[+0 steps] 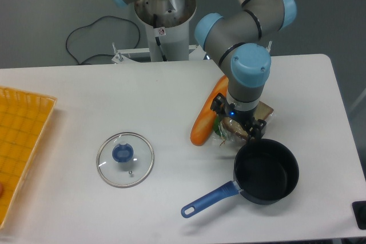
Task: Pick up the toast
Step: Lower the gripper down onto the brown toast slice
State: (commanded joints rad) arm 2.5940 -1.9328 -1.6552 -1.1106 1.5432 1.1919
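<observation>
I see the white table (pixel 286 84) with the yellow tray (pixel 23 141) far left of the black saucepan (pixel 266 171). My gripper (pixel 239 128) sits low just above the saucepan's rim, right over the toast (pixel 264 111); it's wide open. The orange piece (pixel 207 115) lies beside the toast, the glass lid (pixel 125 159) well left.

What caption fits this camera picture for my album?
Robot gripper down over the toast, between an orange piece and a black pot.
</observation>
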